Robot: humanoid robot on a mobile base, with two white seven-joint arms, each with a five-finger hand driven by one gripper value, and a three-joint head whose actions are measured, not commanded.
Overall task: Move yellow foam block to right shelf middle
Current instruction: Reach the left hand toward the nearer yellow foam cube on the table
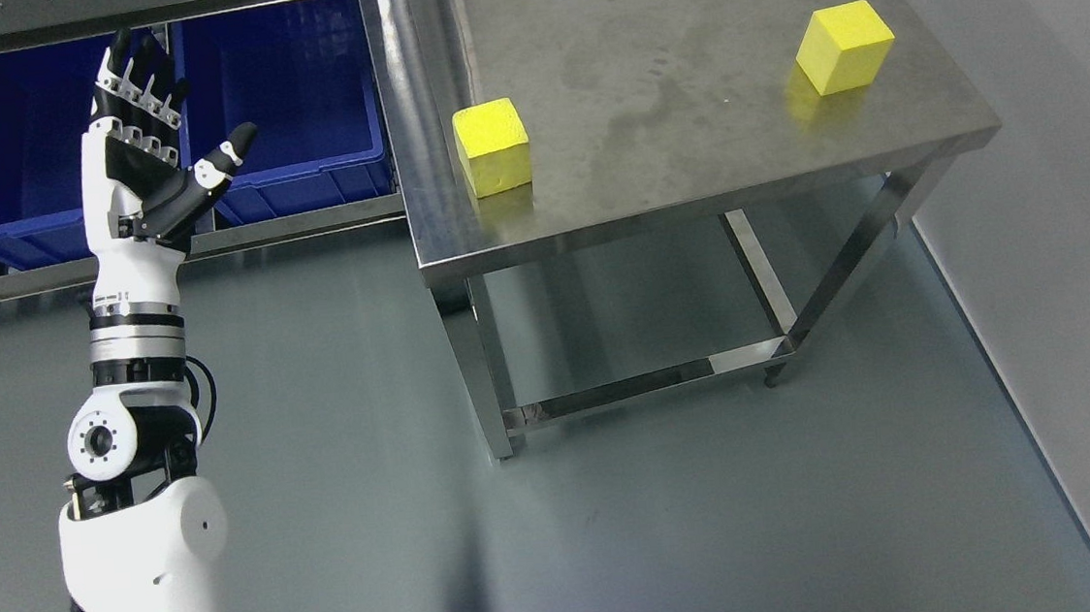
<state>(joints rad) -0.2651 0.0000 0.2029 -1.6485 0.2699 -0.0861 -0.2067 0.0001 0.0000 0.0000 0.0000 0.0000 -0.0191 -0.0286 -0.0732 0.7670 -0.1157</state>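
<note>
Two yellow foam blocks rest on a steel table [691, 178]. One yellow block [492, 147] stands near the table's front left corner. The other yellow block [845, 46] sits near the right edge, farther back. My left hand [152, 133] is raised well to the left of the table, over the floor in front of the blue bins. Its fingers are spread, thumb pointing right, and it holds nothing. The right arm does not show.
Blue plastic bins [275, 94] stand on a low steel rack [162, 253] at the upper left, behind my left hand. A grey wall [1063, 207] runs close along the table's right side. Open grey floor [425, 510] lies in front of the table.
</note>
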